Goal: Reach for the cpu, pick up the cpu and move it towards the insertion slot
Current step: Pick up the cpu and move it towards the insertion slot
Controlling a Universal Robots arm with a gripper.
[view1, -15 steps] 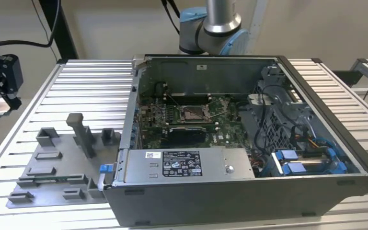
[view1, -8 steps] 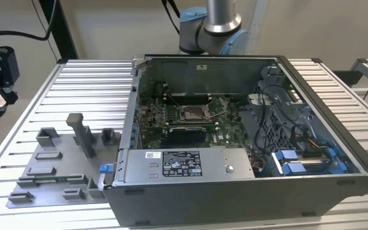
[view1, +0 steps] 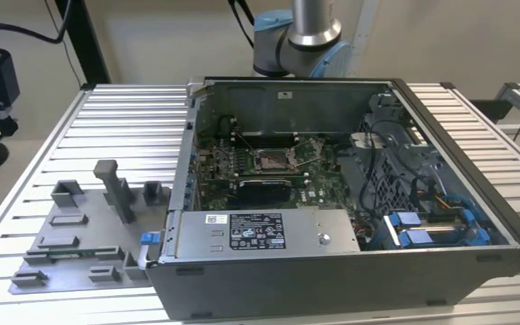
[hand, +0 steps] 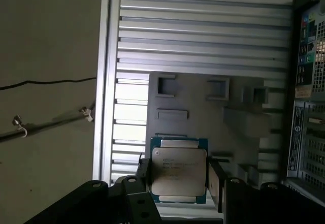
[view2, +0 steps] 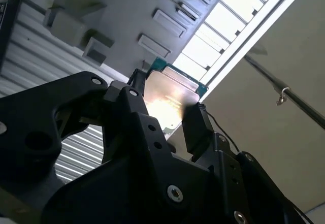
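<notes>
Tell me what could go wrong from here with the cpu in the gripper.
1. The gripper pinches the cpu by two thin edges, high above the grey tray; a slip would likely drop it.
2. The insertion slot lies low inside the computer case, so the gripper could strike the case wall on the way in.

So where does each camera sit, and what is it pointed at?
Exterior view: off the arm, looking down into the open computer case at the insertion slot; the arm shows behind it.
First wrist view: on the wrist, looking past the gripper, shut on the cpu, to the grey tray.
Second wrist view: on the wrist, close behind the gripper's black body.
Both wrist views share the cpu and the grey tray.
</notes>
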